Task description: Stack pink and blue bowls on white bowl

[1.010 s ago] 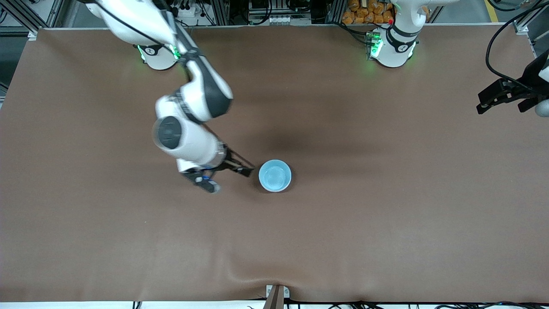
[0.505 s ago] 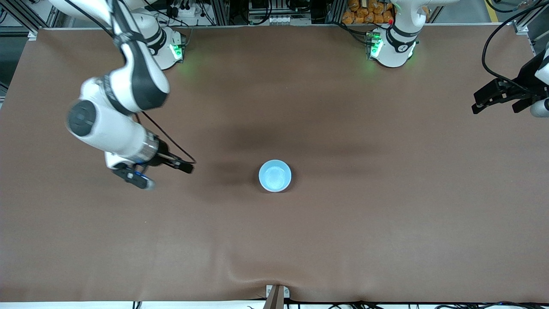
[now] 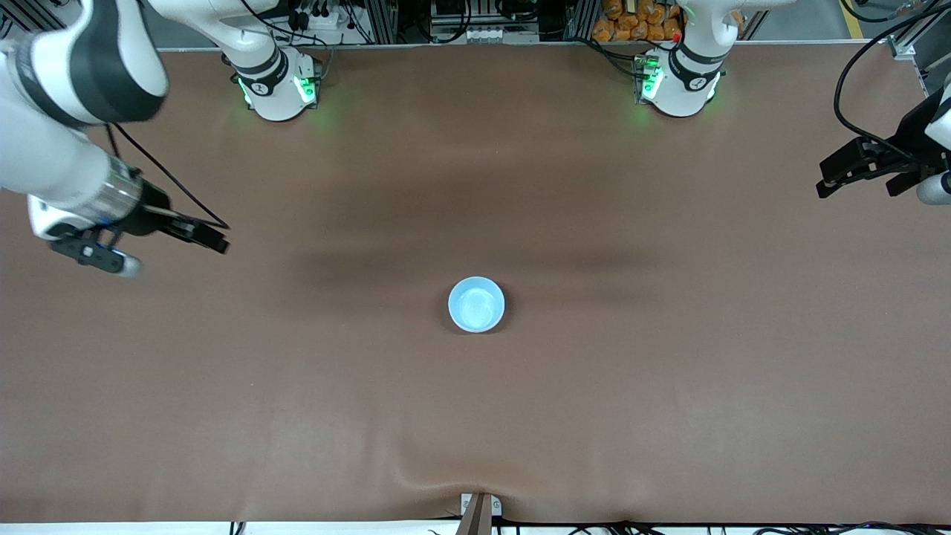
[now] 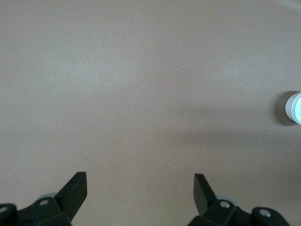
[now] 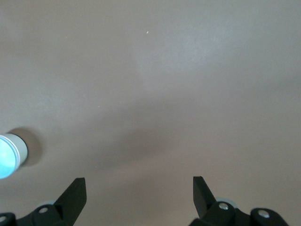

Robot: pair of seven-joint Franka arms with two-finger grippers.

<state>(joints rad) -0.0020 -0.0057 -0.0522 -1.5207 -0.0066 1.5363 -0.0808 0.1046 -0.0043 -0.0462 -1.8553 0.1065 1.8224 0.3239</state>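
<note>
1. Near the middle of the front view, slightly below centre, the blue bowl (image 3: 476,304) stands upright on the brown bench (image 3: 594,409), its light sky-blue inside facing up. A white wall shows below the blue rim in the wrist views, but how many bowls sit under it cannot be told.
2. At the middle-left edge of the front view, the right gripper (image 3: 160,241) hangs over bare bench toward the right arm's end, well apart from the bowl. Its jaws are spread wide and released, with nothing between them.
3. In the right wrist view, the two dark fingertips (image 5: 75,193) stand far apart at the bottom of the frame, and the bowl (image 5: 10,155) shows at the lower-left edge.
4. At the upper-right edge of the front view, the left gripper (image 3: 865,174) waits over the left arm's end of the bench, jaws spread wide and holding nothing.
5. In the left wrist view, the fingertips (image 4: 75,190) frame only bench cloth; the bowl (image 4: 294,108) peeks in at the right edge.
</note>
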